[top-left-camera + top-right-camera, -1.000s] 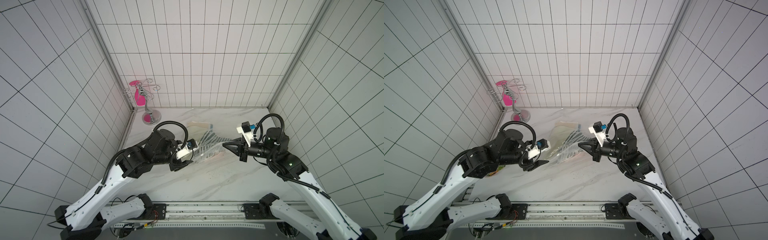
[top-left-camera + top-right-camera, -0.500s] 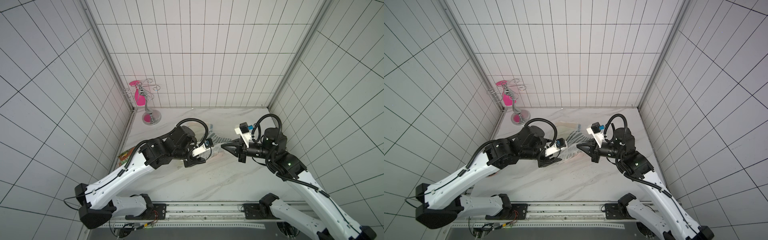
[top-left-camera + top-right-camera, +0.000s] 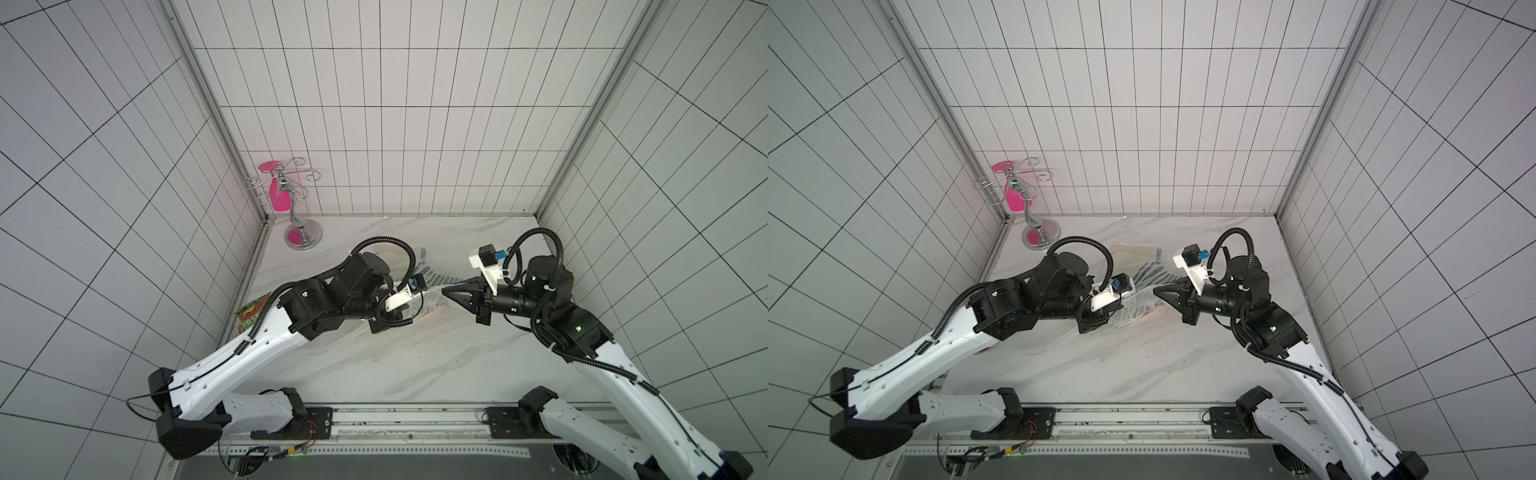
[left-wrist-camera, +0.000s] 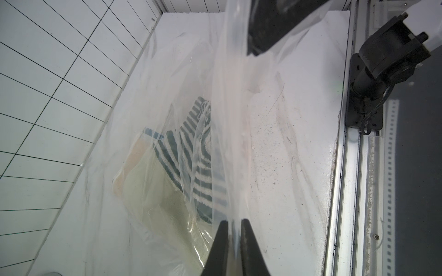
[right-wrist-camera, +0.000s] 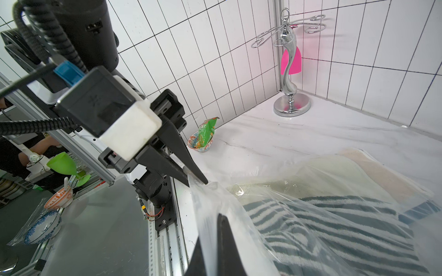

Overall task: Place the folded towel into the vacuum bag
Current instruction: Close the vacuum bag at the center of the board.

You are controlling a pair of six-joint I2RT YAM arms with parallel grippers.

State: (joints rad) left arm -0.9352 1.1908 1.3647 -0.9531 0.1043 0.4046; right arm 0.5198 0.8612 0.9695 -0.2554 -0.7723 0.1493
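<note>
Having swung inward, the left jaws are being clenched on the large, clear plastic vacuum bag (image 4: 167, 83), already pinched by the right jaws. The folded teal-and-white striped towel (image 4: 203, 172) is lying inside it on the white marbled bench (image 3: 395, 365), so placement is seemingly being finished.

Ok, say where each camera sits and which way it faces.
Both top views: high above the front rail, looking down on the white marble table; left arm and right arm show.
Left wrist: on that arm, looking along its jaws, shut on the clear crinkly plastic vacuum bag, at the teal-striped folded towel.
Right wrist: on that arm, looking past the right jaws at the left jaws and the chrome wire stand.
Shared: both wrist views show bag and towel.
</note>
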